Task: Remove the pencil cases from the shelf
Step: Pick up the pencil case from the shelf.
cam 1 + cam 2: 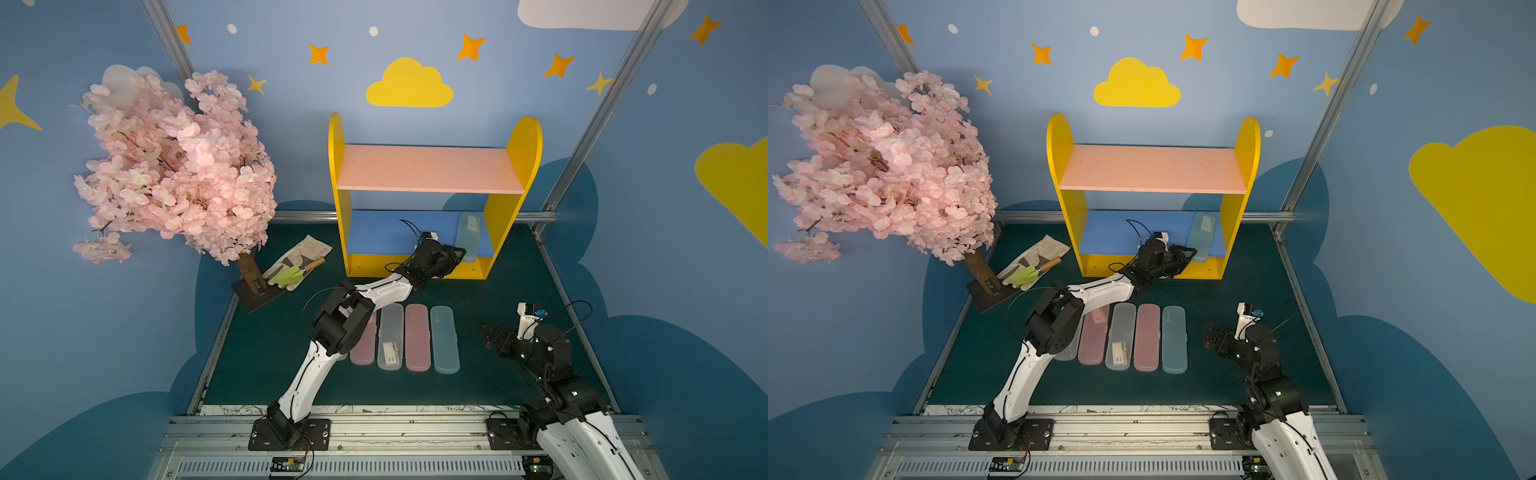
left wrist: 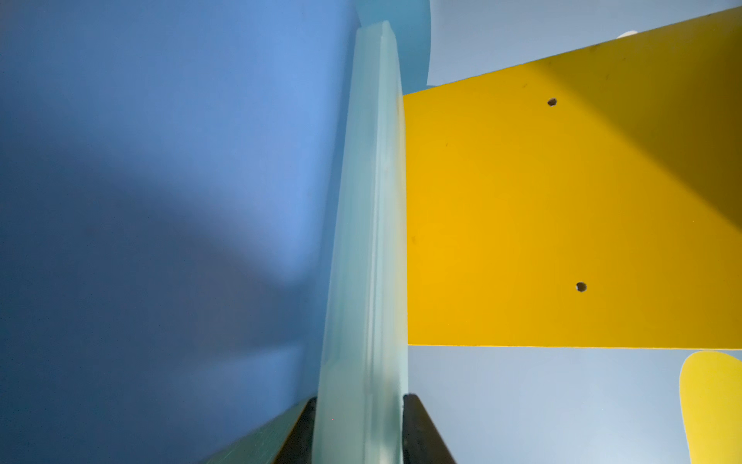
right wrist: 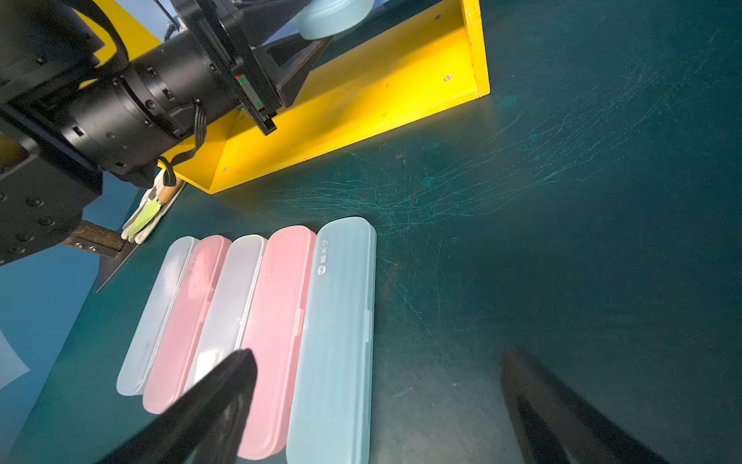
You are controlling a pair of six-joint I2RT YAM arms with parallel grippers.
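Pencil cases (image 1: 417,336): five lay side by side in a row on the green mat (image 1: 498,291) in front of the shelf (image 1: 428,166), ordered clear, pink, clear, pink, teal. Sixth teal case (image 1: 468,230) sat on the blue lower board (image 1: 382,232), just beside the yellow side panel (image 1: 500,224) on the right, its near end pinched between the left gripper's (image 2: 359,401) fingers. Right gripper (image 3: 377,353) hung over the mat by the row's teal end, jaws spread wide, holding nothing.
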